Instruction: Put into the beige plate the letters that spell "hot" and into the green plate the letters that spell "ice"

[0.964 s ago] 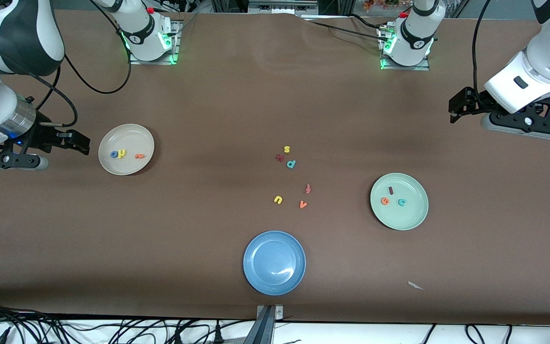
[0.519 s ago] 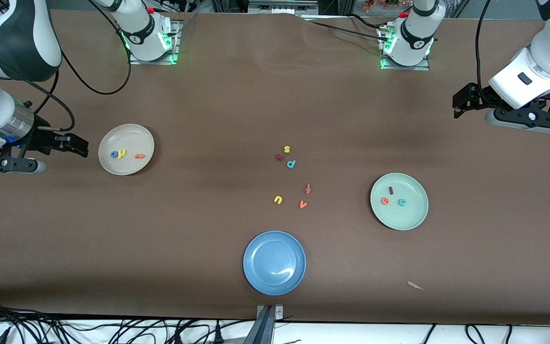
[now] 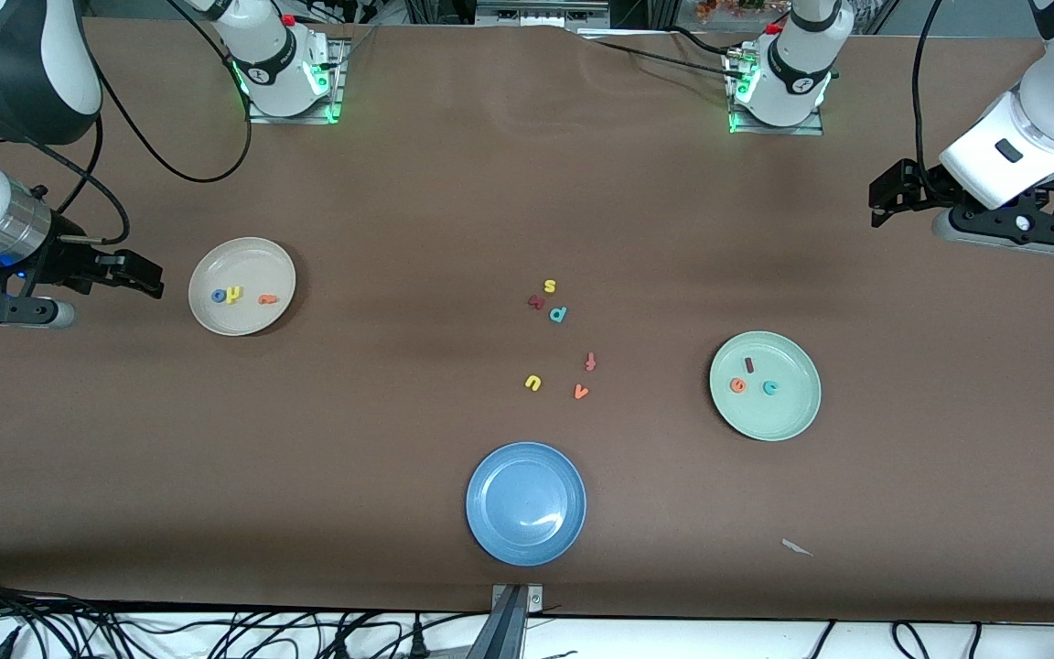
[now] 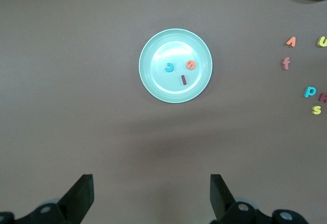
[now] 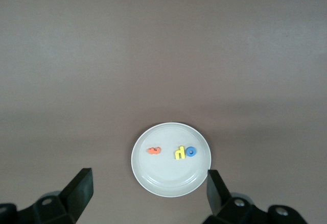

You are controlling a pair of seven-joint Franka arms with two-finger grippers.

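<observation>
Now — both plates filled, left gripper (image 4: 148,198), right gripper (image 5: 148,196) open.

Brown table (image 3: 399,439), plain, no pattern. Beige plate (image 3: 243,256) holds blue "o" (image 3: 219,296), yellow "h" (image 3: 233,294), orange "t" (image 3: 266,298). Pale mint-green plate (image 3: 788,416) holds dark red "i" (image 3: 748,364), orange "e" (image 3: 738,385), teal "c" (image 3: 770,387). Blue plate (image 3: 525,540), solid colour. Loose letters on table: yellow "s" (image 3: 550,286), dark red letter (image 3: 536,301), teal "p" (image 3: 558,314), orange "f" (image 3: 590,361), yellow "u" (image 3: 532,383), orange "v" (image 3: 581,392). Arms white with black bands; grippers black. Bases glow green.
</observation>
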